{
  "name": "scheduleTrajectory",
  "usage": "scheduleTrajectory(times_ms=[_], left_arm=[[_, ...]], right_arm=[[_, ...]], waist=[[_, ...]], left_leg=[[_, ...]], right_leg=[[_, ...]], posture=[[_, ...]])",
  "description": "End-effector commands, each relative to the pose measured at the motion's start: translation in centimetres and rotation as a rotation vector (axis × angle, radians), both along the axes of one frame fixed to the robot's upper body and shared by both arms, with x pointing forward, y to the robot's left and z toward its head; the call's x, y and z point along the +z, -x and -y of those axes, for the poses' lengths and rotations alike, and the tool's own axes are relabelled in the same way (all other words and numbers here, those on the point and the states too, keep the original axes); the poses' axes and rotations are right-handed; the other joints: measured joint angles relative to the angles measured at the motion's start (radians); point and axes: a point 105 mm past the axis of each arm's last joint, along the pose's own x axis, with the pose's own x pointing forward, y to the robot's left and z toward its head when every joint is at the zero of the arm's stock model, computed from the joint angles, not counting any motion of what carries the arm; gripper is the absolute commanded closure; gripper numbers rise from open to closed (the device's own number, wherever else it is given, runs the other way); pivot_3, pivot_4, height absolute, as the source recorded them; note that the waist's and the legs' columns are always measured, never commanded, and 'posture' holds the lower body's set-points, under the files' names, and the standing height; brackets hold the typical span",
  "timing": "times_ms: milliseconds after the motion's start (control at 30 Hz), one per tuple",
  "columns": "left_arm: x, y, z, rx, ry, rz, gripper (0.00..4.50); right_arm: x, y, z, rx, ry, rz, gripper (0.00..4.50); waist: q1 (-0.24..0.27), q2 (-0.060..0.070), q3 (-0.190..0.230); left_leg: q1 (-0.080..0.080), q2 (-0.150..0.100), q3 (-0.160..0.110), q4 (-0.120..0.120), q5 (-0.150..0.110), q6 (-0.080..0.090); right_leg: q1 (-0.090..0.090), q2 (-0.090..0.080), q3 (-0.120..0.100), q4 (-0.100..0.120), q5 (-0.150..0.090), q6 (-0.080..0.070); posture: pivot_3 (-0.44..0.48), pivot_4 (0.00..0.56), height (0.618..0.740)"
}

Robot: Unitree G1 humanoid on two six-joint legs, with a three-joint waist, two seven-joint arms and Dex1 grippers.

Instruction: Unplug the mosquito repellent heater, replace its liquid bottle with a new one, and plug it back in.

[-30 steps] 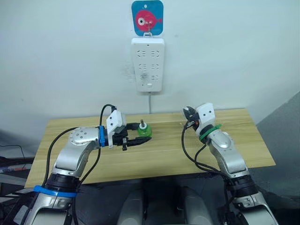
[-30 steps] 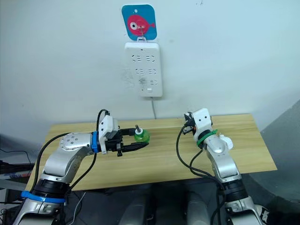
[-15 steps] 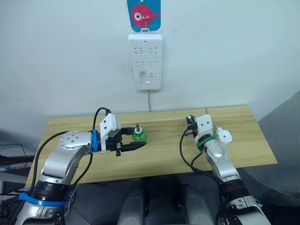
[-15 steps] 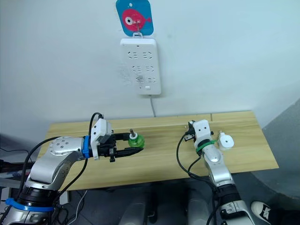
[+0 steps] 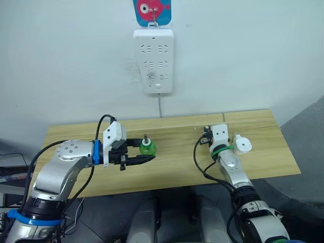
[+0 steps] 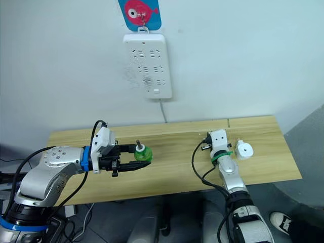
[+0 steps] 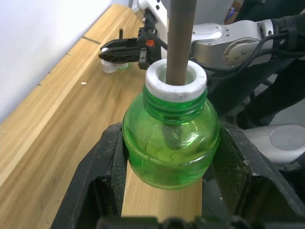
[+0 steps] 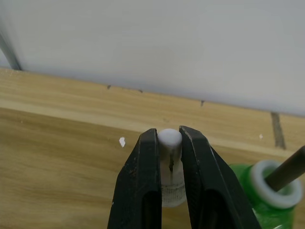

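Note:
A green liquid bottle [image 5: 148, 148] with a white neck and a dark wick hangs well above the table, and my left gripper [image 5: 147, 153] is shut on its round body [image 7: 170, 143]. The mosquito repellent heater [image 5: 242, 145], small, white and rounded, lies on the table at the right, just beside my right forearm. My right gripper [image 8: 168, 134] hovers low over the table's back middle, shut on a small white cap [image 8: 170, 139]. Close beside its fingers stands a second green bottle [image 8: 267, 198] with a white neck and wick.
A tall white power strip [image 5: 153, 61] hangs on the wall above the table's middle, under a blue hook with a red fish [image 5: 152, 9]. Its cord drops behind the wooden table [image 5: 172, 174]. The table's front edge is close to both arms.
The camera has moved, shifting the whole picture. My right forearm has sunk lower toward the table. The left gripper keeps its hold on the green bottle.

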Motion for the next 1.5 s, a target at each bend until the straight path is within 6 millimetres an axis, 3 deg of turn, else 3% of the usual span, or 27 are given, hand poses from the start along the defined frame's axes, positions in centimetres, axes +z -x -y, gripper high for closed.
scheduleTrajectory(times_ms=[33,267,500,700,800,900,1067,1233,1500], left_arm=[[1.3,0.5,-0.2,-0.019,-0.001,0.04,2.28],[1.3,0.4,-0.2,-0.007,0.002,0.045,2.28],[0.9,0.5,0.0,0.014,0.019,0.043,2.28],[0.4,-0.4,1.0,0.023,0.067,0.074,2.28],[0.2,-1.1,1.7,0.017,0.083,0.098,2.28],[0.4,-2.1,2.3,0.008,0.109,0.124,2.28],[0.6,-3.0,3.1,-0.028,0.12,0.145,2.28],[1.1,-3.1,4.4,-0.091,0.131,0.144,2.28],[1.2,-3.1,4.6,-0.117,0.116,0.15,2.28]], right_arm=[[0.7,-0.3,-0.4,0.014,-0.013,0.04,4.23],[-0.3,-0.5,-1.2,0.03,-0.001,0.019,4.23],[0.6,-0.6,-1.1,0.057,0.006,0.059,1.95],[4.0,1.7,-3.1,0.294,0.002,0.113,1.95],[6.2,4.2,-4.6,0.515,-0.012,0.071,1.95],[9.8,8.2,-4.8,0.836,0.03,-0.057,1.95],[13.7,10.2,-5.3,0.987,0.042,-0.124,1.95],[14.2,10.5,-8.0,1.033,0.062,-0.115,1.95],[14.2,10.0,-10.3,1.059,0.055,-0.096,1.95]], waist=[[0.0,0.0,0.001],[-0.001,-0.001,0.002],[-0.002,-0.001,0.002],[-0.003,-0.002,0.001],[-0.003,-0.003,-0.003],[0.0,-0.003,-0.004],[-0.004,-0.016,-0.017],[-0.006,-0.017,-0.024],[-0.008,-0.017,-0.026]], left_leg=[[0.0,0.0,0.0,-0.002,0.001,-0.001],[0.001,0.001,0.0,-0.009,0.004,-0.007],[0.001,0.002,0.0,-0.01,0.005,-0.007],[0.001,0.001,0.0,-0.01,0.005,-0.008],[0.001,0.002,0.0,-0.01,0.005,-0.008],[0.0,0.001,0.0,-0.009,0.005,-0.008],[0.0,0.002,-0.001,-0.008,0.005,-0.008],[0.0,0.002,-0.001,-0.009,0.005,-0.007],[0.0,0.0,0.0,-0.007,0.005,-0.007]], right_leg=[[-0.001,0.0,0.0,0.0,0.0,0.0],[-0.004,0.0,0.0,0.0,0.0,-0.001],[-0.004,0.0,0.0,0.0,-0.001,-0.001],[-0.003,0.001,-0.001,0.0,0.0,0.0],[-0.003,0.002,-0.001,0.0,0.0,0.0],[-0.003,0.002,-0.002,0.0,0.0,0.001],[-0.002,0.001,-0.005,-0.001,0.001,0.002],[-0.003,0.002,-0.006,-0.001,0.004,-0.002],[-0.002,0.001,-0.005,-0.001,0.005,-0.002]], posture=[[-0.024,0.364,0.74],[-0.021,0.355,0.74],[-0.052,0.33,0.74],[-0.082,0.29,0.74],[-0.102,0.248,0.74],[-0.126,0.224,0.74],[-0.147,0.204,0.74],[-0.157,0.196,0.74],[-0.146,0.203,0.74]])
